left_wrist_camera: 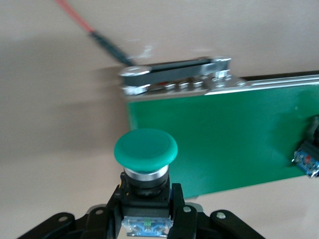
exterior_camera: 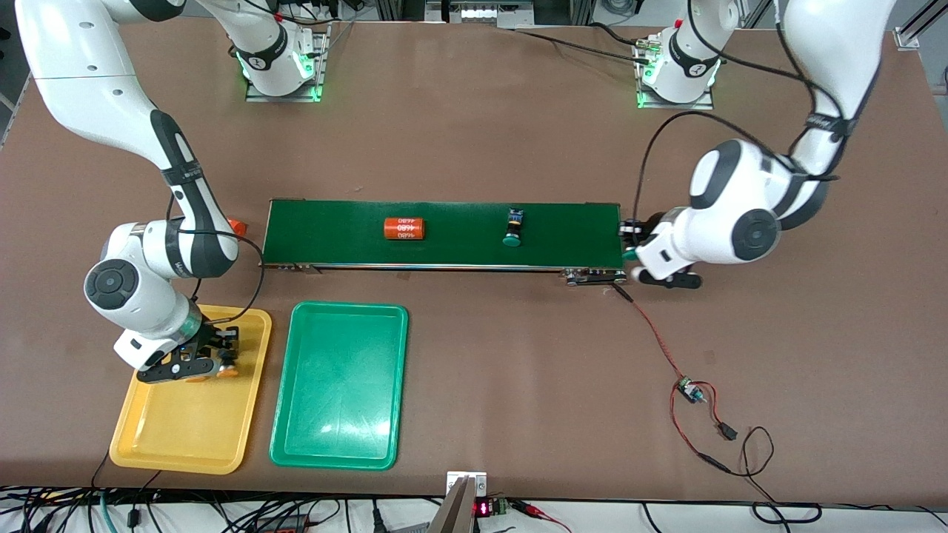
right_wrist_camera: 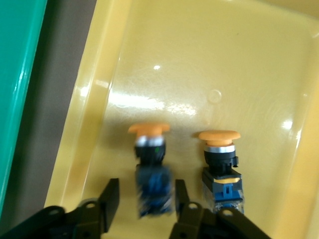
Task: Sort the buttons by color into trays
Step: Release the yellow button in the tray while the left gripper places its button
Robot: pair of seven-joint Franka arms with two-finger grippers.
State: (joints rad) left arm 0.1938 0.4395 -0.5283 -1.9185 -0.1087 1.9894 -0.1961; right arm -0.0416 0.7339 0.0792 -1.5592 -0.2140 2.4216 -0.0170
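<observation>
Buttons were spread over several spots on the table. Two orange-capped buttons were in the yellow tray [exterior_camera: 189, 437] at the right arm's end: one orange-capped button [right_wrist_camera: 222, 167] lay on the tray floor, and a second orange-capped button [right_wrist_camera: 151, 172], blurred in the right wrist view, sat between the fingers of the right gripper [exterior_camera: 215, 355], which was low over the part of the tray farthest from the front camera. Its fingers [right_wrist_camera: 110, 199] stood apart with a visible gap on each side of the switch body, so they had no hold on it. The green tray [exterior_camera: 337, 437] lay just beside the yellow one, toward the left arm's end. On the dark-green conveyor belt [exterior_camera: 444, 252] lay an orange cylinder [exterior_camera: 404, 229] and, farther toward the left arm's end, a green-capped button [exterior_camera: 512, 228] on its side. The left gripper [left_wrist_camera: 147, 211] hovered at the belt's end on the left arm's side, its fingers [left_wrist_camera: 176, 204] pressed against the black body of a second green-capped button [left_wrist_camera: 145, 162], cap pointing away from the wrist. A red and black wire [exterior_camera: 670, 363] ran from that end of the belt toward the front camera.
</observation>
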